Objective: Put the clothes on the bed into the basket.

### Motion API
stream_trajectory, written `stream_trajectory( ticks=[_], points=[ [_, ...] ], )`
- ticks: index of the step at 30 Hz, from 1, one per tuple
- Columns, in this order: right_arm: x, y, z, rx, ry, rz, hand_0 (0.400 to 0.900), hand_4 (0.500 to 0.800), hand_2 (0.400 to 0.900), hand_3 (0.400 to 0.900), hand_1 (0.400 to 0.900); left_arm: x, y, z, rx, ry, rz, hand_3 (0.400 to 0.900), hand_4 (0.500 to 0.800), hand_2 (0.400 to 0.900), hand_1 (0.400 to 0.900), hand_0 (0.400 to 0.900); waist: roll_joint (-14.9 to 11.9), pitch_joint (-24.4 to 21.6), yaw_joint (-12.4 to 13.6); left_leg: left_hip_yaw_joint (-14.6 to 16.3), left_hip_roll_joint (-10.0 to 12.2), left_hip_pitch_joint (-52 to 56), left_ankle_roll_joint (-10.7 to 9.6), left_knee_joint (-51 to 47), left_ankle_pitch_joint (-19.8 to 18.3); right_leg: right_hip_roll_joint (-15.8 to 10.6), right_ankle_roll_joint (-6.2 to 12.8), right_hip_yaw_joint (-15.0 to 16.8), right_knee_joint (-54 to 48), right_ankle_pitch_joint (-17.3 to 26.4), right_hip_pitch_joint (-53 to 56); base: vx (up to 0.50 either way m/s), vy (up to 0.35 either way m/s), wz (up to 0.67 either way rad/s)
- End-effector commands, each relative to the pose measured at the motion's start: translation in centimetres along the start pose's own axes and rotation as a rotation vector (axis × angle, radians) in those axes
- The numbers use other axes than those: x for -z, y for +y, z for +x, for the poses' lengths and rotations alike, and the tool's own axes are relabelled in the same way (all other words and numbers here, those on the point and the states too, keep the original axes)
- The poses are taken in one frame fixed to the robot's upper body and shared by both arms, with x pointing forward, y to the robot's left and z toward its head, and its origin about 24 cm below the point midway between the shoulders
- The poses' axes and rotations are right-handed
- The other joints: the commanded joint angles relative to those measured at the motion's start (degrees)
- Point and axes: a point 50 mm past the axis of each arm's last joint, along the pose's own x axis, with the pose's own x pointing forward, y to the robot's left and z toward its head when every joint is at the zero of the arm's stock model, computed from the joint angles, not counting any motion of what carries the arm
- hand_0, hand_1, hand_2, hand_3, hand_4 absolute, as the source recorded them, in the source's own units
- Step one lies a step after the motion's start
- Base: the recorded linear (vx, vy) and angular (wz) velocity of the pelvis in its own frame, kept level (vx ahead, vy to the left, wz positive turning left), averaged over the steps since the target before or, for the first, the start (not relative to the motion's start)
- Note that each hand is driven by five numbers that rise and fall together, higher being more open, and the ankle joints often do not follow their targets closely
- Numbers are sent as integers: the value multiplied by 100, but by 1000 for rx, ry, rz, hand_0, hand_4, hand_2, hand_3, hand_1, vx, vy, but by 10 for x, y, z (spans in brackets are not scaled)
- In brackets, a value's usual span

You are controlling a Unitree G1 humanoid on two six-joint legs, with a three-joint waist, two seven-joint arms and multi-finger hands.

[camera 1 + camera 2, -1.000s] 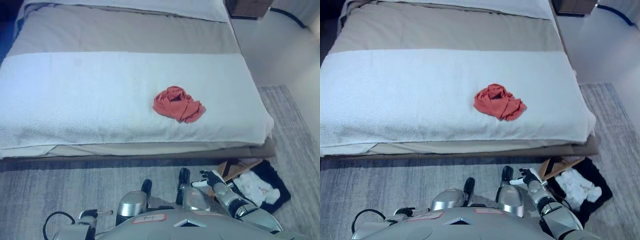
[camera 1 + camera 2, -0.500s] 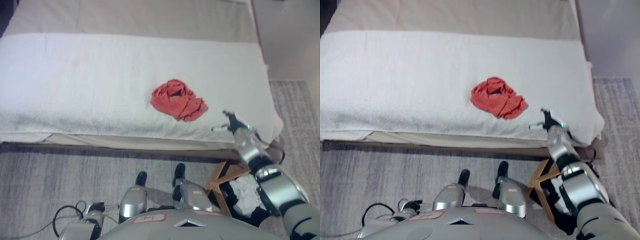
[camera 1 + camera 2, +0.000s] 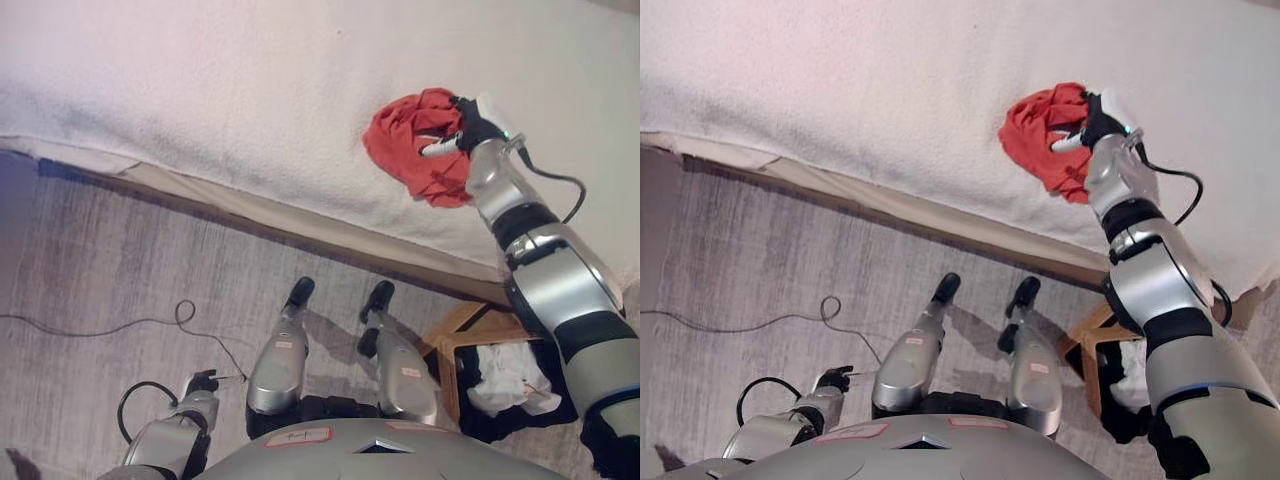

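Left hand (image 3: 832,381) low at lower left, fingers unreadable; crumpled red garment (image 3: 415,145) on white bed cover (image 3: 220,90), right hand (image 3: 470,125) on its right edge, grip uncertain; basket (image 3: 470,345) below: risk of shallow pinch dropping cloth short.

The bed (image 3: 250,90) is covered by a white blanket (image 3: 200,60) whose edge hangs over a beige layer along the near side. A crumpled red cloth (image 3: 410,145) lies on the blanket near that edge. Below the bed is a grey carpet (image 3: 100,270), and on it, close to the bed, stands a wooden-framed basket (image 3: 455,330) with dark lining, holding white clothes (image 3: 505,365).
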Motion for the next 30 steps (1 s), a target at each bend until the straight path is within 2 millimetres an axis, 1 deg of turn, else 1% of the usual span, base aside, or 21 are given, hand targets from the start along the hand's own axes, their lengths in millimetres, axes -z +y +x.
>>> stream_trajectory(
  ticks=[1, 3, 4, 5, 7, 11, 18, 22, 23, 26, 27, 28, 29, 30],
  points=[
    [-30, -50, 7, 171, -71, -17, 900, 800, 900, 900, 900, 21, 27, 3, -105, 72, 16, 900, 800, 900, 900, 900, 35, -18, 88, 305, -37, 133, 152, -698, 536, -454, 417, 660, 922, -132, -536, -17, -22, 22],
    [-29, -62, 8, 194, -58, -32, 900, 800, 900, 900, 900, 17, 28, 3, -100, 61, 8, 900, 800, 900, 900, 900, 92, 34, 133, 251, -49, 25, 138, -698, 585, -471, 406, 628, 982, -159, -637, -14, -16, 14],
    [-29, -62, 8, 194, -58, -32, 900, 800, 900, 900, 900, 17, 28, 3, -100, 61, 8, 900, 800, 900, 900, 900, 92, 32, 132, 250, -49, 21, 138, -698, 585, -472, 406, 627, 986, -161, -642, -7, -13, 13],
    [-31, -72, 8, 212, -56, -42, 900, 800, 900, 900, 900, 16, 28, 3, -97, 54, 0, 900, 800, 900, 900, 900, 131, 83, 155, 232, -48, -77, 121, -698, 623, -486, 397, 630, 1025, -169, -736, -13, -18, 12],
    [-31, -80, 9, 224, -52, -59, 900, 800, 900, 900, 900, 14, 26, 3, -92, 48, -11, 900, 800, 900, 900, 900, 160, 127, 181, 203, -51, -176, 119, -698, 651, -503, 388, 622, 1080, -184, -849, -21, -28, 12],
    [-39, -90, 9, 226, -64, -66, 900, 800, 900, 900, 900, 12, 25, 3, -77, 45, -26, 900, 800, 900, 900, 900, 199, 203, 196, 169, -52, -357, 103, -698, 714, -527, 378, 632, 1185, -191, -1081, -13, -10, 3],
    [-50, -101, 8, 214, -83, -64, 900, 800, 900, 900, 900, 5, 28, 4, -71, 32, -74, 900, 800, 900, 900, 900, 238, 340, 229, 130, -35, -619, 77, -698, 794, -572, 364, 677, 1405, -244, -1446, -39, -21, 3],
    [-48, -104, 8, 201, -74, -57, 900, 800, 900, 900, 900, 2, 28, 4, -63, 23, -95, 900, 800, 900, 900, 900, 285, 395, 258, 145, -44, -721, 69, -698, 827, -597, 366, 705, 1503, -267, -1602, -11, -18, 2],
    [-47, -103, 9, 188, -69, -59, 900, 800, 900, 900, 900, 1, 28, 4, -55, 16, -97, 900, 800, 900, 900, 900, 311, 412, 275, 186, 11, -687, 77, -698, 703, -567, 401, 746, 1595, -480, -1598, 52, -54, 0],
    [-44, -104, 9, 179, -59, -43, 900, 800, 900, 900, 900, 0, 26, 4, -46, 7, -102, 900, 800, 900, 900, 900, 350, 448, 284, 173, -1, -728, 78, -698, 728, -584, 393, 755, 1652, -496, -1656, -1, -21, 3],
    [-44, -104, 9, 179, -59, -43, 610, 626, 610, 610, 610, 0, 26, 4, -46, 7, -102, 900, 800, 900, 900, 900, 349, 447, 284, 173, -2, -730, 78, -698, 729, -585, 393, 756, 1654, -497, -1658, 0, 0, 0],
    [-44, -105, 9, 187, -59, -24, 539, 584, 539, 539, 539, -1, 25, 4, -44, 5, -104, 900, 800, 900, 900, 900, 358, 450, 286, 166, -5, -734, 81, -698, 732, -587, 392, 752, 1653, -496, -1660, 0, 0, 0],
    [-43, -104, 9, 185, -57, -16, 400, 500, 400, 400, 400, 0, 24, 4, -40, 3, -107, 900, 800, 900, 900, 900, 368, 449, 277, 171, -12, -730, 87, -698, 730, -585, 391, 755, 1648, -488, -1670, 0, 0, 0],
    [-42, -103, 9, 183, -57, -17, 400, 500, 400, 400, 400, 0, 23, 3, -37, 1, -105, 900, 800, 900, 900, 900, 378, 445, 281, 170, -16, -730, 88, -698, 729, -588, 395, 758, 1644, -488, -1666, 0, 0, 0]
  ],
)
